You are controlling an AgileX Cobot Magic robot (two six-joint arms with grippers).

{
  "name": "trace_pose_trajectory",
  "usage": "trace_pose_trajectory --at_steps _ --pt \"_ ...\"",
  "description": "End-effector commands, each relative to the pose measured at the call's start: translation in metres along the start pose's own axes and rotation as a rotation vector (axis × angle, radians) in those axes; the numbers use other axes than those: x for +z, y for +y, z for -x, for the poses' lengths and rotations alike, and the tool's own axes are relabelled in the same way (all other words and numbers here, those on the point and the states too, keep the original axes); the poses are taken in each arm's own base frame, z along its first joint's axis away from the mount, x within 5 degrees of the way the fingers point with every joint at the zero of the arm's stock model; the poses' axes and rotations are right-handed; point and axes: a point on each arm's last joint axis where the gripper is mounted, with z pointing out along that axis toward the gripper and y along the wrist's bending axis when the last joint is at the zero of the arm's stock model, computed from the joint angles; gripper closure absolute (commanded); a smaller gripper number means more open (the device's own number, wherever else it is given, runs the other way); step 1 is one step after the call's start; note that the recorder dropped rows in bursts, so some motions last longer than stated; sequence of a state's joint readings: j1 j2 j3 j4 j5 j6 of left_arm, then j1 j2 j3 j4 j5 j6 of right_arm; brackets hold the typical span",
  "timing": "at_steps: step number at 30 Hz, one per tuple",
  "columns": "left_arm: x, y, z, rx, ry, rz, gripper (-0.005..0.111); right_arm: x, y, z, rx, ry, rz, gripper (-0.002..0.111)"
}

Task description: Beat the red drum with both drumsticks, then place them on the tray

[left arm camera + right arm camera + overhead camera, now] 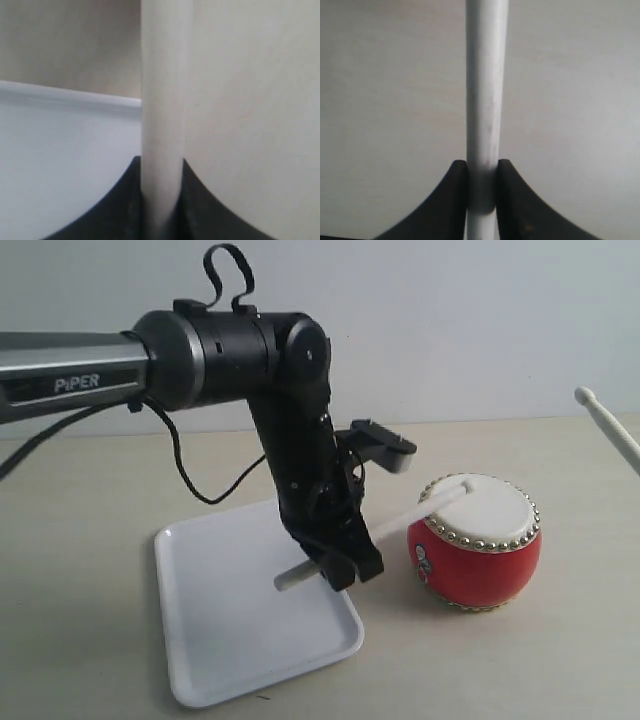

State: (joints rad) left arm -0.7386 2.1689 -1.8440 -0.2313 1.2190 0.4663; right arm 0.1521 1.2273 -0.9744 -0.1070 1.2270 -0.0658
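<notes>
**Q:** State of the left gripper (pixel 338 562)?

**A:** Closed on the first slim, pale cream wooden drumstick (pixel 405 523). It clamps near the butt end, so the long free length reaches the small squat red drum with its cream, brass-studded skin (pixel 478 550). The bead tip lies on the skin, near the rim.

**Q:** And the right gripper (pixel 482 187)?

**A:** Closed on the second pale cream drumstick (pixel 486 90) (the gripper itself is outside the exterior view). Only the bead end shows there, raised and well apart from the drum on its right. It is judged to be poised for its own stroke.

**Q:** Location of the flat white rectangular plastic tray (pixel 215 640)?

**A:** On the table just beside the drum, beneath the left gripper. This placement probably keeps the set-down short. Neither stick lies in it yet
</notes>
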Motion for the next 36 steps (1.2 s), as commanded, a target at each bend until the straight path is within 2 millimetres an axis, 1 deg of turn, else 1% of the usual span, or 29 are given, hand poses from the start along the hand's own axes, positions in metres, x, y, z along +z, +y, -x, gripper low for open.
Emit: trace_pose_trajectory --at_steps 1,3,5,6,8,12,16,18,21,25,27,29,30,33,34,36 --pt "-0.064 -0.013 0.012 0.032 -0.173 0.046 0.107 0.001 0.001 0.0 0.001 -0.004 0.02 0.108" --pt "-0.07 -0.015 0.012 0.036 -0.186 0.051 0.107 0.005 0.009 0.004 -0.003 0.008 0.108 0.108" --pt "-0.07 -0.012 0.011 0.024 -0.183 0.061 0.107 0.012 0.017 0.009 0.006 0.029 0.205 0.108" --pt "-0.068 -0.011 0.009 0.008 -0.171 0.061 0.107 0.014 0.019 0.011 0.014 0.039 0.226 0.108" --pt "-0.062 -0.009 0.006 -0.006 -0.151 0.054 0.107 0.019 0.02 0.013 0.018 0.058 0.229 0.108" --pt "-0.052 -0.005 -0.001 -0.018 -0.108 0.051 0.107 0.021 0.017 0.013 0.013 0.071 0.199 0.108" --pt "-0.051 -0.001 -0.003 -0.027 -0.105 0.051 0.107 0.03 0.019 0.013 0.02 0.106 0.218 0.108" --pt "-0.055 0.0 -0.004 -0.032 -0.114 0.054 0.107 0.036 0.021 0.013 0.023 0.133 0.227 0.108" --pt "-0.062 0.003 -0.007 -0.041 -0.126 0.062 0.107 0.052 0.022 0.011 0.021 0.2 0.232 0.108" --pt "-0.064 0.001 -0.006 -0.044 -0.139 0.05 0.107 0.084 0.023 0.016 0.013 0.336 0.229 0.108" --pt "-0.062 -0.001 -0.005 -0.05 -0.146 0.026 0.107 0.088 0.023 0.021 0.013 0.345 0.23 0.108" --pt "-0.061 -0.002 -0.004 -0.049 -0.15 0.011 0.107 0.08 0.022 0.025 0.015 0.307 0.229 0.108" --pt "-0.061 -0.001 -0.004 -0.049 -0.149 0.011 0.107 0.071 0.021 0.028 0.018 0.267 0.23 0.108" --pt "-0.061 0.0 -0.004 -0.04 -0.141 0.028 0.107 0.037 0.018 0.034 0.019 0.123 0.222 0.108" --pt "-0.061 0.0 -0.004 -0.036 -0.141 0.028 0.107 0.025 0.017 0.034 0.019 0.076 0.217 0.108" --pt "-0.059 0.0 -0.004 -0.038 -0.138 0.024 0.107 0.008 0.014 0.031 0.015 0.009 0.2 0.108"
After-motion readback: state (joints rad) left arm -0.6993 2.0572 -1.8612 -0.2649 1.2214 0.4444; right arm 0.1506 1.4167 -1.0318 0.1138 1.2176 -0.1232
